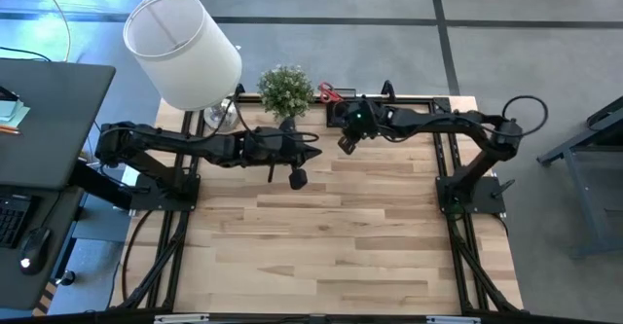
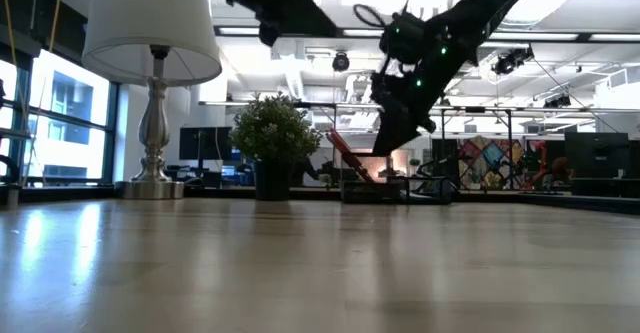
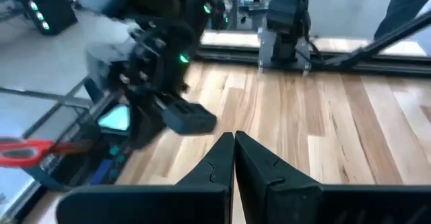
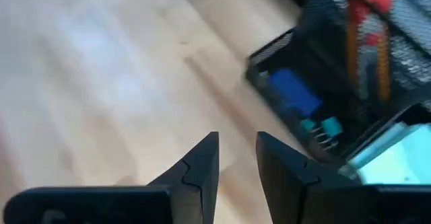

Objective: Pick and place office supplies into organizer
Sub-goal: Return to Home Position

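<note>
Right claw parted near organizer; left claw closed.

Along the far edge of the table, a lamp stands leftmost, a potted plant to its right, then the organizer holding scissors.

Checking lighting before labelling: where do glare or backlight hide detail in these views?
Low view: the bright room behind silhouettes the organizer and potted plant, with sheen on the table. Right wrist view: pale glare on its wood. High view: evenly lit.
</note>
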### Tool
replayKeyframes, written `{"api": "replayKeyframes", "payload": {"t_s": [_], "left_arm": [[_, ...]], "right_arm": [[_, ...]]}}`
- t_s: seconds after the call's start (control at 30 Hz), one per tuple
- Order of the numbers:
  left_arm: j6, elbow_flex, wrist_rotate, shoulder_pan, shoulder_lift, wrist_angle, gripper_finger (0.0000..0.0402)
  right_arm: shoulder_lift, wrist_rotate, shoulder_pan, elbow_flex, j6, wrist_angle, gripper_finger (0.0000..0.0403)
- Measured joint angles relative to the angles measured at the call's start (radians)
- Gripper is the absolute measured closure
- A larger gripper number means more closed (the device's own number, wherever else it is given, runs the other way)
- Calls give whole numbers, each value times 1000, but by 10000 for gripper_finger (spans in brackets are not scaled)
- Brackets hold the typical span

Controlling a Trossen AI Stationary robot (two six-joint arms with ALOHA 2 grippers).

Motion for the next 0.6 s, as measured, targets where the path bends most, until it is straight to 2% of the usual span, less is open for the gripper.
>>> {"api": "replayKeyframes", "payload": {"t_s": [0.17,0.27,0.4,0.6], "left_arm": [[13,0,-1,0,-73,-49,401],[13,0,-39,-7,-132,-98,401],[61,-23,-87,-59,-187,-87,401],[124,-104,-102,-142,-304,-37,401]], "right_arm": [[-58,-32,20,2,-24,-58,309],[-107,87,41,1,12,-141,315],[-191,237,91,1,-37,-213,340],[-366,214,172,-28,-66,-204,397]]}}
